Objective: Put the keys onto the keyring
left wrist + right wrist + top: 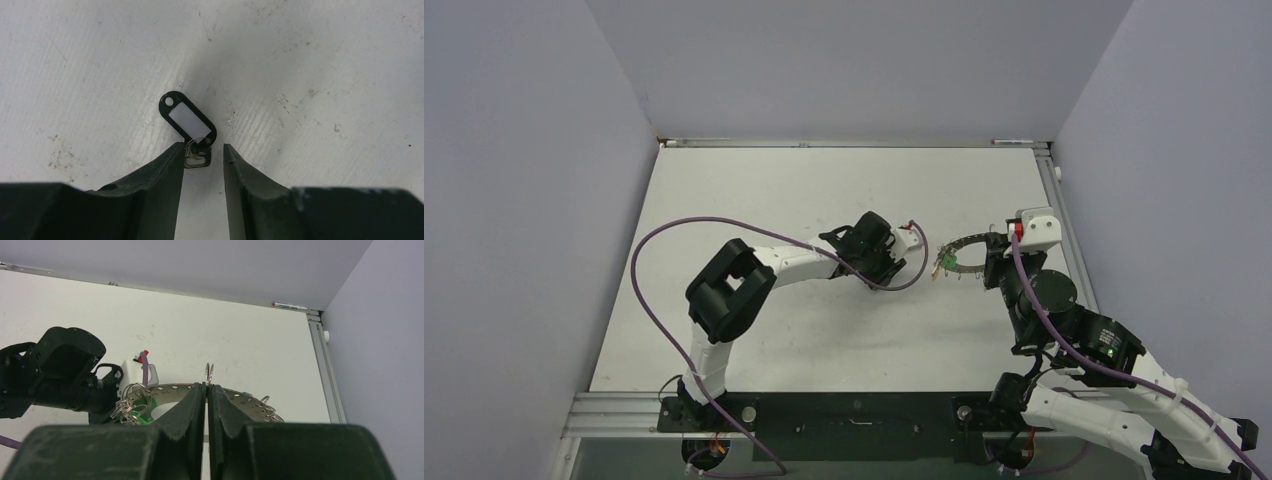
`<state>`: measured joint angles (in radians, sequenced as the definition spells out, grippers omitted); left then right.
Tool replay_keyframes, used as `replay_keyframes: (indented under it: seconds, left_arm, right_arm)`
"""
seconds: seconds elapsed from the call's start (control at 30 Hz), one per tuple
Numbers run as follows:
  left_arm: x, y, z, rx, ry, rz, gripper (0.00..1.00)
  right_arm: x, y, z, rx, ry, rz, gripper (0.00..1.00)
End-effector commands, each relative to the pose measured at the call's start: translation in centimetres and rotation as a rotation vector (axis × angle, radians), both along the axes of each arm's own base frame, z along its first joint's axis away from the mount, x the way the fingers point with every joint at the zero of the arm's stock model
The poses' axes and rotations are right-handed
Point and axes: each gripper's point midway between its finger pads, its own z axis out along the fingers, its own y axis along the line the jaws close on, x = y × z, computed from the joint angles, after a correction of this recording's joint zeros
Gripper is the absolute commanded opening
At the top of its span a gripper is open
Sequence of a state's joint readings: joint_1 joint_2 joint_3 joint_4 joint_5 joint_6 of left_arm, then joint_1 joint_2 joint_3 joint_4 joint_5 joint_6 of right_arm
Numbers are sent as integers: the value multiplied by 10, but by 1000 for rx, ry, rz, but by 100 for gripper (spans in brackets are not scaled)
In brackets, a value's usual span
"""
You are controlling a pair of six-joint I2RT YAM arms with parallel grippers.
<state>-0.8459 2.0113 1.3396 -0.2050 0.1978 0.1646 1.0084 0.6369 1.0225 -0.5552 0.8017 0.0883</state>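
Note:
A key with a black oval tag [187, 120] lies flat on the table, its small split ring and key head [197, 153] between my left fingertips. My left gripper [202, 150] is open just over it; the left finger edge touches the key head. My right gripper [206, 387] is shut on the rim of the grey metal keyring [240, 399], holding it off the table to the right of the left gripper [882, 250]. The keyring [964, 250] carries a green-tagged key [140, 410] with split rings at its left end, and more loops at its right end [267, 402].
The white table [824, 200] is bounded by walls at the back and sides. A purple cable [664, 240] loops from the left arm over the table. An aluminium rail [1064, 220] runs along the right edge.

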Motion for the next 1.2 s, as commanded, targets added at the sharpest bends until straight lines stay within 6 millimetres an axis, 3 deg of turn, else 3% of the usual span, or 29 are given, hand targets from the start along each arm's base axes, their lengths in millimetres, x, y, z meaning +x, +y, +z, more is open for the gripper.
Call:
replay_keyframes:
  seconds: [0.0,0.43,0.63,0.77,0.9,1.0,1.17]
  left_arm:
    - [10,-14,9,-20,-59,-8,31]
    - [6,-5,-3,56,-92,19,18]
    - [5,1,-6,71,-107,51,1]
    - [-2,-1,-5,47,-101,57,0]
    - [-13,-9,11,-72,-52,70,0]
    - [-16,-17,33,-194,-33,77,0]
    - [-23,-14,55,-284,-24,105,0]
  right_arm:
    - [0,0,9,37,-26,1,5]
    - [0,1,8,38,-25,0,5]
    - [0,1,7,38,-25,-1,5]
    - [1,2,6,36,-23,-1,5]
    - [2,4,5,35,-20,-1,5]
    - [2,5,5,37,-18,3,5]
    - [2,9,2,40,-7,17,5]
